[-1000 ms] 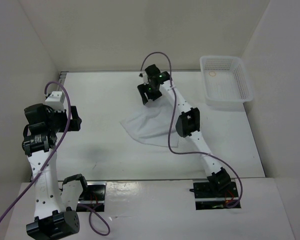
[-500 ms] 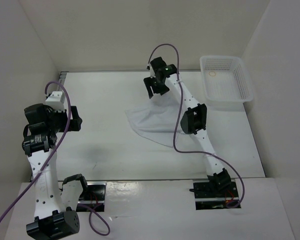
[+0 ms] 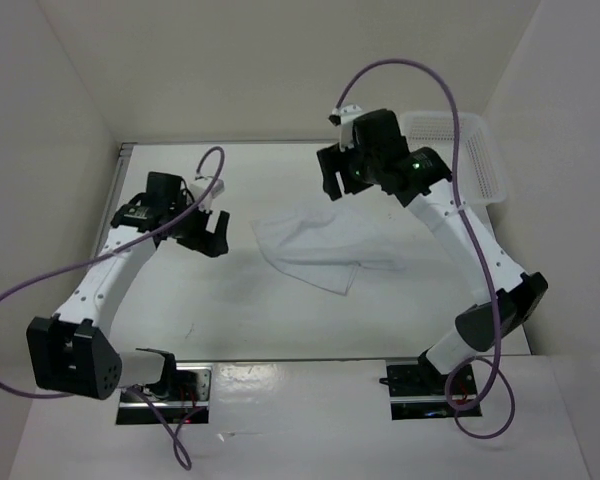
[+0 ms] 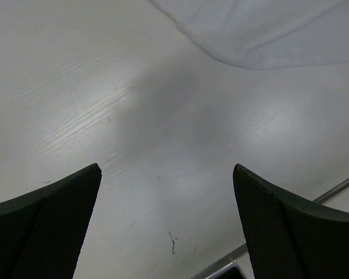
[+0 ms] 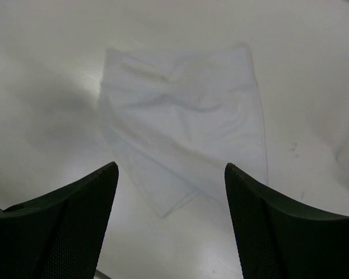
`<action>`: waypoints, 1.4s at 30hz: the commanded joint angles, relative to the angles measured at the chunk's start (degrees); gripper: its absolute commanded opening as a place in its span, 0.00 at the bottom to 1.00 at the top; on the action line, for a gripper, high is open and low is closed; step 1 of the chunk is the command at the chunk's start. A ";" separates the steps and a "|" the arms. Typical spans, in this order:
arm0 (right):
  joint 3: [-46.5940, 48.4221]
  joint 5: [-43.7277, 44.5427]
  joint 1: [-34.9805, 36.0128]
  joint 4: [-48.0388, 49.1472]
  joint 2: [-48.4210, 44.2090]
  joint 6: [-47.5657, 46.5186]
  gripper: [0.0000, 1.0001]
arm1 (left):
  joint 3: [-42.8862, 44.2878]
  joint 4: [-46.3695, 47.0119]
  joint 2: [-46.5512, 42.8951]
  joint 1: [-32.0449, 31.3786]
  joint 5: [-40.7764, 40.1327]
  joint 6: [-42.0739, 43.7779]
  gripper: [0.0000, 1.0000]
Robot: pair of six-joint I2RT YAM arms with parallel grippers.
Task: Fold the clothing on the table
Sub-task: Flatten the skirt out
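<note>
The clothing is a thin white piece lying flat in the middle of the table, with a folded edge at its near right. My right gripper hangs open above its far edge and touches nothing. The right wrist view looks down on the whole clothing between the open gripper fingers. To the left of the clothing my left gripper stands wide open and empty. In the left wrist view the open left gripper is over bare table, with the clothing's edge at the top.
A white mesh basket stands at the far right corner, partly behind my right arm. A metal rail runs along the table's edge. White walls close in the left, back and right sides.
My right gripper has risen off the clothing, moved right and opened wider. My left arm has swung in from the far left to beside the clothing, which now lies flatter.
</note>
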 commanded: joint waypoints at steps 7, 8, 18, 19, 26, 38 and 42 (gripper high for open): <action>-30.71 9.33 0.05 12.48 -0.16 -7.60 0.78 | 1.80 2.56 3.84 0.87 0.13 -1.03 1.00; -32.46 9.87 0.66 13.26 0.37 -7.61 0.78 | 1.80 2.04 3.14 2.37 1.26 -1.72 1.00; -35.46 10.93 2.42 19.67 7.39 -9.72 0.78 | -1.10 0.98 -3.02 16.00 4.61 -1.73 1.00; -35.99 11.45 2.42 20.20 7.92 -9.72 0.78 | -1.10 0.98 -2.41 16.00 4.09 -1.73 1.00; -35.29 11.45 2.42 21.88 13.89 -8.94 0.78 | -1.63 1.51 -4.51 16.00 2.50 -1.73 1.00; -25.27 9.09 2.42 18.11 22.25 -5.41 0.78 | -1.63 2.03 -3.99 16.00 1.36 -2.26 1.00; -24.56 5.23 1.89 14.59 25.24 -5.41 0.78 | -1.63 2.03 -3.99 16.00 1.36 -2.26 1.00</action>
